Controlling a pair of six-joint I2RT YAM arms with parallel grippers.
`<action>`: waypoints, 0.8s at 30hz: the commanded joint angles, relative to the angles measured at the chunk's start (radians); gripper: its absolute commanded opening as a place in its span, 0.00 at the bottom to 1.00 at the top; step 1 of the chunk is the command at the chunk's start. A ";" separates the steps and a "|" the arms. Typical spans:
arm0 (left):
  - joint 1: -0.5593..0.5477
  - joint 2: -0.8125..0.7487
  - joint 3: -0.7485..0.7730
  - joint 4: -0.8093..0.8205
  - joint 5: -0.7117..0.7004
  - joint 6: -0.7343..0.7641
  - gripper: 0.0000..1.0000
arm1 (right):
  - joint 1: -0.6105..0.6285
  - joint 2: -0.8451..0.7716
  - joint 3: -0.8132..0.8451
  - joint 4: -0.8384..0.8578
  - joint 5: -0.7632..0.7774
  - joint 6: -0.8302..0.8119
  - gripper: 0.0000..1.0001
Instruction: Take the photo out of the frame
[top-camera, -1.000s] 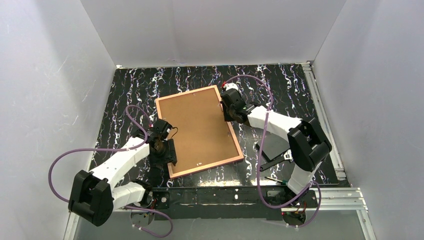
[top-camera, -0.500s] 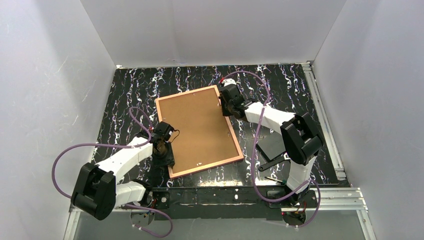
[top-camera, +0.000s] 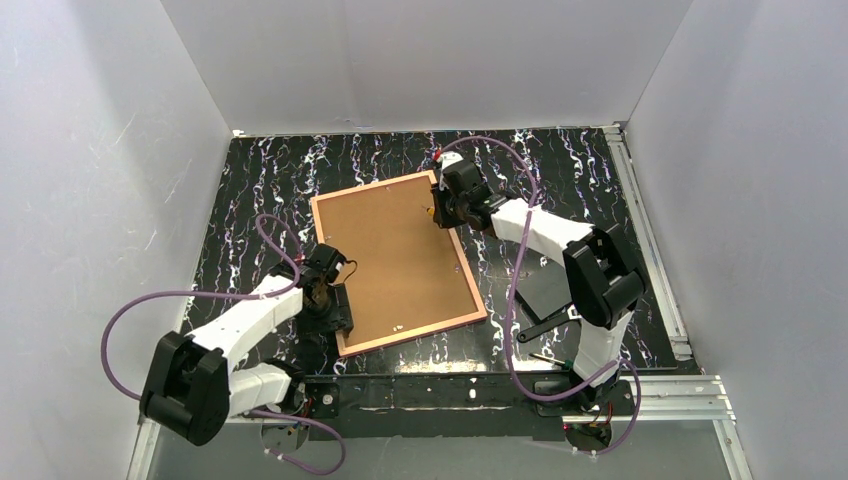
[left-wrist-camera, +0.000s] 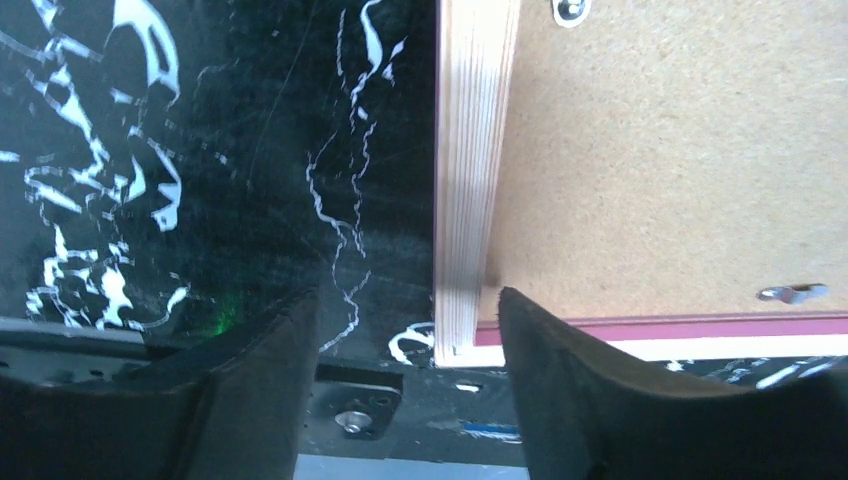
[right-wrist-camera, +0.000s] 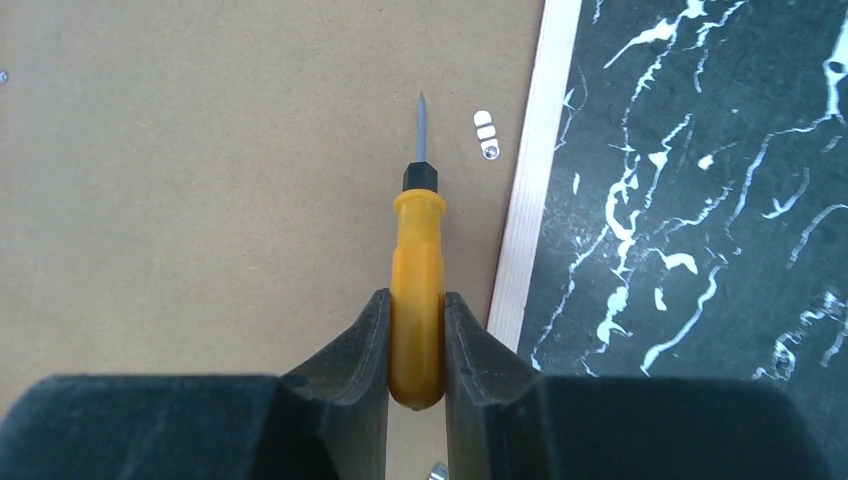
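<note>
The frame (top-camera: 466, 277) lies face down, thin pink rim around a brown backing board (top-camera: 395, 258). The photo is hidden under the board. My left gripper (top-camera: 335, 310) is open at the frame's near-left corner; in the left wrist view (left-wrist-camera: 408, 300) its jaws straddle the frame's edge (left-wrist-camera: 470, 180), one finger (left-wrist-camera: 570, 370) over the board (left-wrist-camera: 660, 160). My right gripper (top-camera: 441, 211) is shut on an orange-handled screwdriver (right-wrist-camera: 418, 250) at the frame's far-right edge. The screwdriver's tip points across the board (right-wrist-camera: 200, 180), just left of a small metal tab (right-wrist-camera: 486, 132).
A black flat plate (top-camera: 545, 290) lies right of the frame by the right arm's base. Another metal tab (left-wrist-camera: 795, 293) sits on the board near the left gripper. Aluminium rails run along the right (top-camera: 650, 250) and front (top-camera: 660, 395) edges. White walls enclose the table.
My right gripper has moved left and farther along the frame's right edge, bringing the screwdriver over the board. My left gripper has shifted slightly toward the near-left corner.
</note>
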 joint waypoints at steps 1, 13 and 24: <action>0.005 -0.104 0.061 -0.216 0.018 0.003 0.69 | 0.000 -0.128 0.079 -0.110 0.045 0.008 0.01; -0.062 -0.247 0.073 -0.139 0.352 -0.435 0.90 | -0.001 -0.632 -0.378 -0.243 0.064 0.095 0.01; -0.350 -0.237 -0.106 0.015 -0.072 -1.155 0.87 | 0.000 -0.860 -0.519 -0.256 0.008 0.125 0.01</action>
